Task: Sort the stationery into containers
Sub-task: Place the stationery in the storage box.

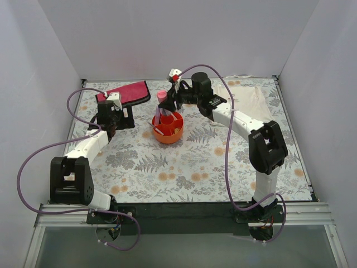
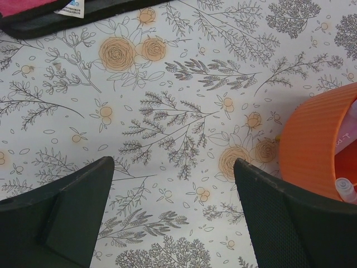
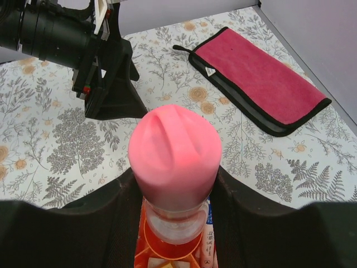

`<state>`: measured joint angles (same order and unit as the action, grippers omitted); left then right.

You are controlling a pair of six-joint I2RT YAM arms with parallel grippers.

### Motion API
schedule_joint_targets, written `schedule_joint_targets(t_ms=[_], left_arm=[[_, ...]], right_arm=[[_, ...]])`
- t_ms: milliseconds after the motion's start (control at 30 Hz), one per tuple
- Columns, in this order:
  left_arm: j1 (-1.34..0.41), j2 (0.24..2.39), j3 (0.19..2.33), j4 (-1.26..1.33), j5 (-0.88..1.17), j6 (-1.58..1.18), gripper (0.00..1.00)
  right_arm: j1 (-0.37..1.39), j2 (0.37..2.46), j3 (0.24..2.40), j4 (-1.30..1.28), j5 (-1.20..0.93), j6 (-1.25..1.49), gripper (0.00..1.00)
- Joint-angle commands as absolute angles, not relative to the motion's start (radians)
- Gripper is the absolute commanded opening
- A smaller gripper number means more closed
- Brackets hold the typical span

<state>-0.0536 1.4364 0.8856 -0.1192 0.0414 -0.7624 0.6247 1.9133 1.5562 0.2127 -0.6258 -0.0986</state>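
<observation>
Print on the label of the pink-capped highlighter (image 3: 174, 151) and on the white tag (image 2: 72, 6) of the crimson black-edged cloth (image 3: 256, 75) is appearing too blurred to read. The right end effector (image 3: 175, 192) is grasping the highlighter upright over the ribbed round orange plastic tub (image 1: 167, 135), which is standing on the floral-patterned bench (image 1: 195, 167). The left end effector (image 2: 173, 164) is hovering released, fingers wide apart, just beside the tub.

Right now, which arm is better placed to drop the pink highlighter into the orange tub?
Right. The right arm's jaws are shut on the pink highlighter, upright over the orange tub. The left arm's jaws hang open and empty beside the tub.
</observation>
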Motion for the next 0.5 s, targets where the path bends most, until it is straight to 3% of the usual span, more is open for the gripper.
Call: schedule_joint_targets(t_ms=[0,467], left_arm=[[-0.046,1.439,0.919,-0.11,0.034,-0.75,0.86],[-0.046,1.465,0.936,-0.109,0.038,-0.747,0.87]], right_arm=[[0.627,1.868,1.551,0.296,-0.641,-0.094,0.01],[0.627,1.864,1.466,0.298,-0.634,-0.098,0.01]])
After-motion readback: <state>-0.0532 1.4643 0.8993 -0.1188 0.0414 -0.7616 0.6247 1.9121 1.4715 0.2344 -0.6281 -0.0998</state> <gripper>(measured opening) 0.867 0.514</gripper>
